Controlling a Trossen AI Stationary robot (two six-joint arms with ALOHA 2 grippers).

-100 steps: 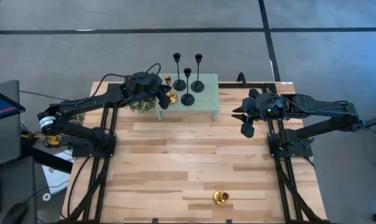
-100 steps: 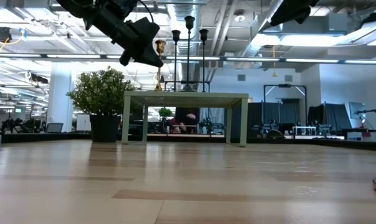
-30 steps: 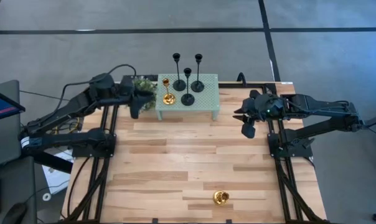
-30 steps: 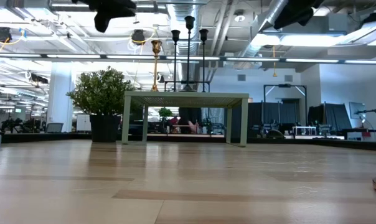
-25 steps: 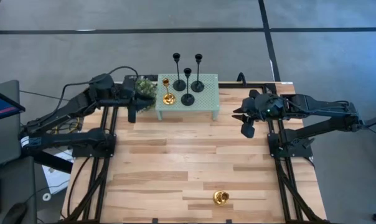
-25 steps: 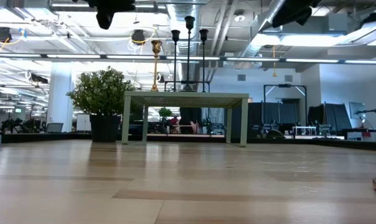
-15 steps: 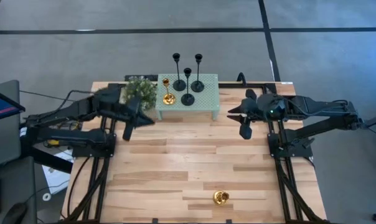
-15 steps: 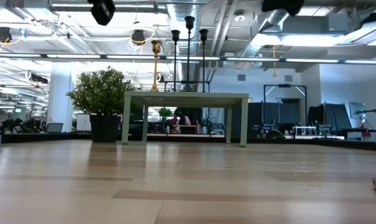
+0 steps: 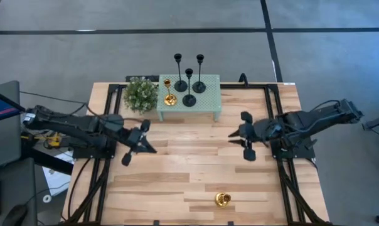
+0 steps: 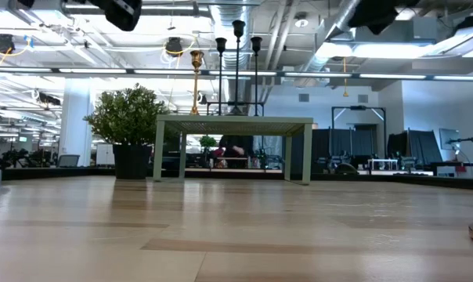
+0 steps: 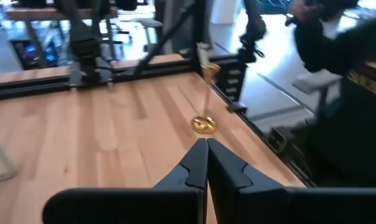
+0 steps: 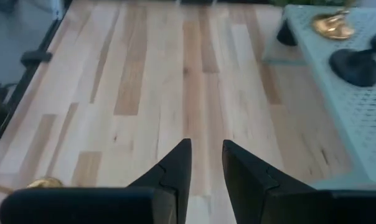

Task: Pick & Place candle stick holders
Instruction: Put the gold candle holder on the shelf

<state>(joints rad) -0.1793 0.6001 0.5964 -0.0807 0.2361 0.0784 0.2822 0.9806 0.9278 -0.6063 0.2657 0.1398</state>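
Grey concrete floor w/ dark seam lines around light wooden plank table. Beyond: open workshop hall, white ceiling ducts, long strip lights, white pillar, dark benches at back.

So the little raised stand sits at the far middle of the table. On it are three stemmed candle stick holders bunched in the middle, with a fourth holder at their left. The potted plant is just beside the stand's left end. A fifth holder stands alone near the front edge, right of centre, well apart from the rest.
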